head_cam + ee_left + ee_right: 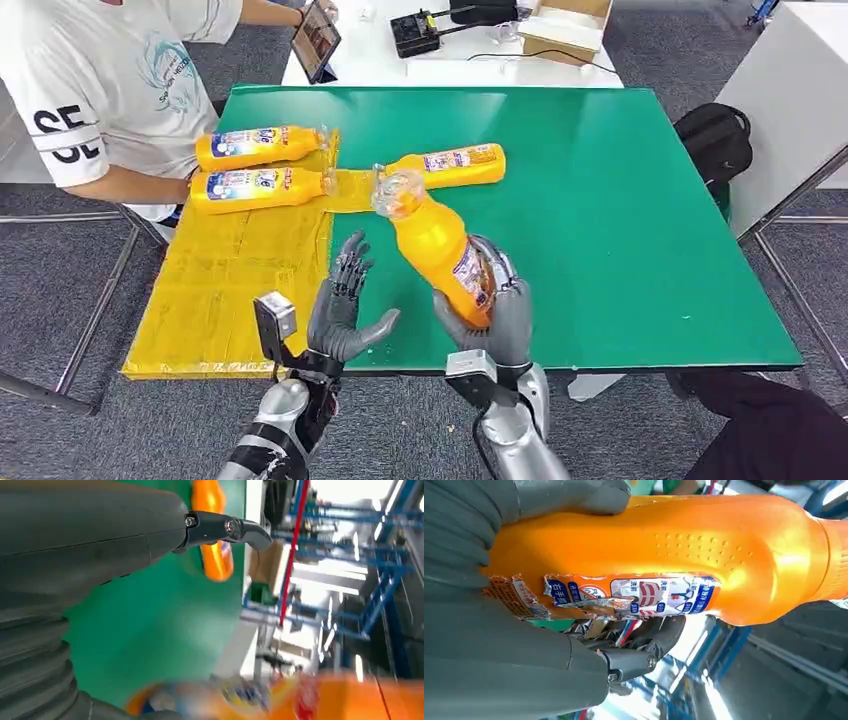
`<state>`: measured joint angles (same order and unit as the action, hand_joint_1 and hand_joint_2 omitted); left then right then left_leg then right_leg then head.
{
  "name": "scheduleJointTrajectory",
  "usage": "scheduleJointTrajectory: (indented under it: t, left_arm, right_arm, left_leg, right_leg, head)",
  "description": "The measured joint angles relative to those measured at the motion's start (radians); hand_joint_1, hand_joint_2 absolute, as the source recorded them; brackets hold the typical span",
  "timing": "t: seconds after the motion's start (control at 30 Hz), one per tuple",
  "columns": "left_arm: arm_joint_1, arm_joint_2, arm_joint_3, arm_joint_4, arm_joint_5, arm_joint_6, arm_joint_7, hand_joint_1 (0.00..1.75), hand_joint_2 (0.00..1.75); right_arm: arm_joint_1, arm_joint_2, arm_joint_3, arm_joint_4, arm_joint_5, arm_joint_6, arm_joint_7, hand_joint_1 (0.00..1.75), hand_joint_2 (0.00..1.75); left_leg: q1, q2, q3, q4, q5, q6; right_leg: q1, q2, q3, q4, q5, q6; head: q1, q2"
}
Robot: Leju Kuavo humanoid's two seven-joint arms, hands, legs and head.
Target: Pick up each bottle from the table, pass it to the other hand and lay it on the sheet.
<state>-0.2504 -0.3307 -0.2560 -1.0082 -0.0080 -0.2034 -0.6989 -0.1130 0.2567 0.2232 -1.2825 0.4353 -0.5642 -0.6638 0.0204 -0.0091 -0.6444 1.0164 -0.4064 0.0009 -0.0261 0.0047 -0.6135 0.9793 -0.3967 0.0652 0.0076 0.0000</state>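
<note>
From the head view I find the right hand point(497, 312) wrapped around the lower body of an orange bottle point(435, 245), thumb on one side and the fingers curled around the other, near the front edge of the green table point(620, 230). The bottle is lifted clear of the surface and tilted, its clear cap end leaning away from me and to the left, toward the yellow sheet point(235, 275). In the right wrist view the same bottle point(674, 555) sits pressed between the grey thumb and the darker fingers point(644, 655), and I note its label is torn and peeling at one end. The left hand point(342, 305) is raised just left of the held bottle, palm turned toward it, fingers apart and extended upward, thumb pointing toward the bottle; I see nothing in it and a gap between it and the bottle. A second bottle point(450, 166) lies on its side on the table beyond the held one, its cap end at the sheet's narrow strip. Two more bottles lie on their sides on the far part of the sheet, the farther one point(262, 146) and the nearer one point(258, 188) parallel and close together. A person in a white shirt point(110, 80) stands at the table's far left corner, forearm just beside those two bottles.
</note>
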Motion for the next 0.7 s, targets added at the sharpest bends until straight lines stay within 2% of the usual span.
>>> scheduleJointTrajectory:
  t: [0.3,0.7]
  left_arm:
    - [-0.006,0.0,-0.035,0.006,0.037,-0.067,0.002,0.0,1.75]
    - [-0.01,0.0,-0.056,0.007,0.051,-0.099,0.005,0.0,1.75]
  right_arm:
    - [-0.016,0.005,0.058,0.088,-0.017,-0.024,0.0,1.75,1.75]
    - [-0.04,0.005,0.069,0.145,-0.023,-0.031,0.0,1.75,1.75]
  left_leg:
    - [0.0,0.0,0.0,0.0,0.0,0.0]
    - [0.0,0.0,0.0,0.0,0.0,0.0]
  right_leg:
    - [0.0,0.0,0.0,0.0,0.0,0.0]
    - [0.0,0.0,0.0,0.0,0.0,0.0]
  head:
    - [0.0,0.0]
    - [0.0,0.0]
